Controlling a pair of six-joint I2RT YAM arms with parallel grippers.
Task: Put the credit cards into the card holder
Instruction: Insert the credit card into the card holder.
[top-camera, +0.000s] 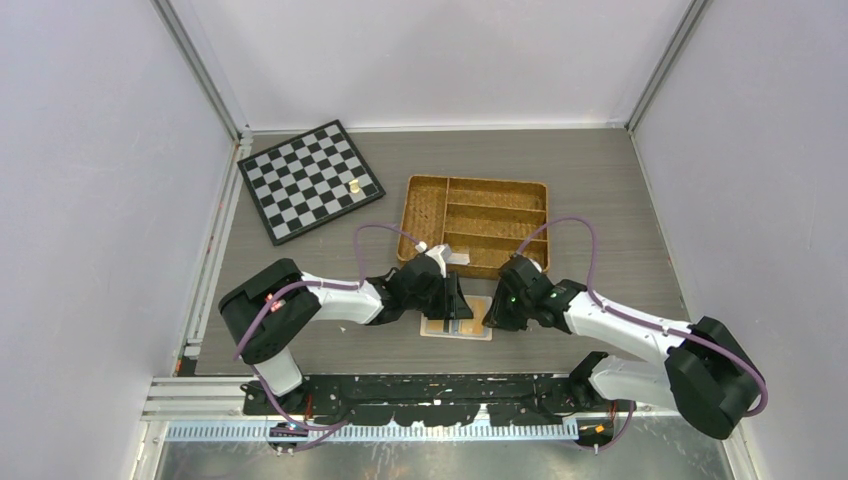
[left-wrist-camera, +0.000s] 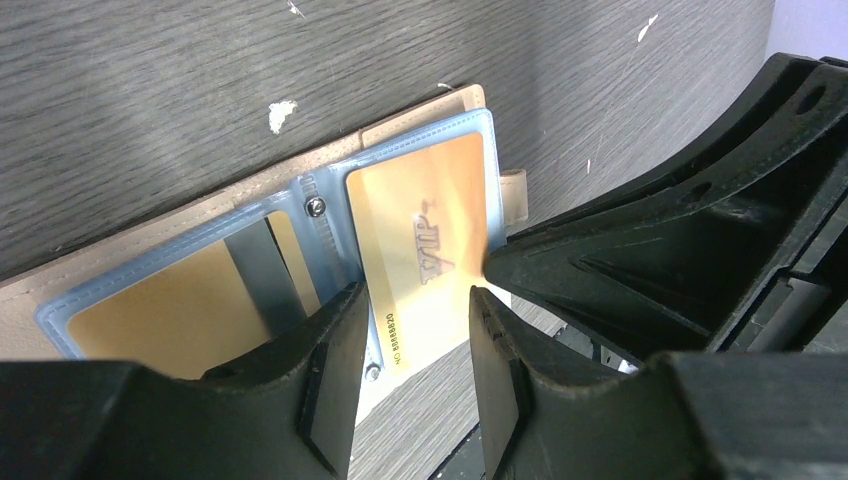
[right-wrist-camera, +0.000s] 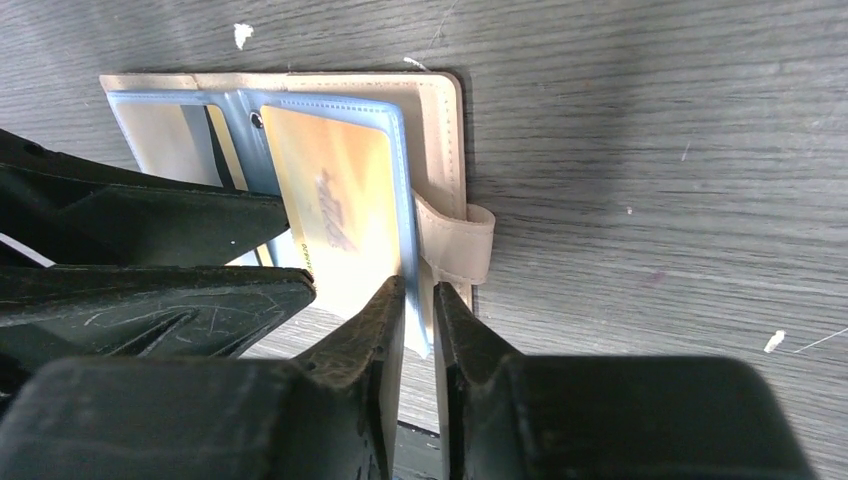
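The left gripper (left-wrist-camera: 415, 295) is straddling the near end of an orange-tan credit card (left-wrist-camera: 430, 210). Its 2 fingers are standing apart along the card's long edges, and I cannot tell whether they are pinching it. The card is lying mostly inside the clear sleeve on the snap tab (right-wrist-camera: 465, 245) side of the open card holder (right-wrist-camera: 440, 130). The right gripper (right-wrist-camera: 420, 290) is standing narrowly apart around that sleeve's near corner. The holder is lying flat on the tabletop (right-wrist-camera: 650, 150), near the wicker tray (top-camera: 475, 210).
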